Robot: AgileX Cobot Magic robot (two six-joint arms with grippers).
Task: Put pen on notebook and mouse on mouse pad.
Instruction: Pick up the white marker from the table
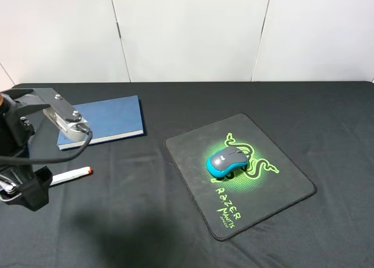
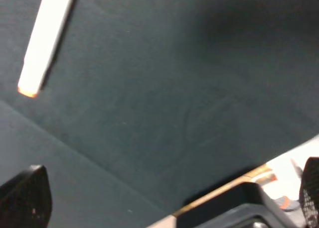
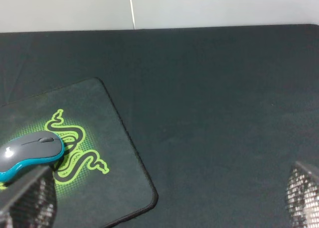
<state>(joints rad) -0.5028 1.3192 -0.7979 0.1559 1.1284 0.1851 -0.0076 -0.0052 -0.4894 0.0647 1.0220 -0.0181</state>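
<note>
Jaws of the left gripper (image 2: 167,195) stand wide apart and empty over the black table (image 1: 327,122), the pen (image 1: 70,175) lying on it near but apart from the notebook (image 1: 108,119), while the right gripper (image 3: 164,198), equally spread and empty, hovers by the mouse (image 1: 228,161) resting on the mouse pad (image 1: 280,186).

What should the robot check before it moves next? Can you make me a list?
1. Mouse sits on the mouse pad: ok.
2. Pen on the notebook: not ok. It lies on the table, apart from the notebook.
3. Left gripper open, ready to grab: ok.
4. Pen between the left gripper's fingers: not ok. It lies off to one side.
5. Notebook closed, nothing on the cover that shows: ok.
6. Right gripper open and holding nothing: ok.
</note>
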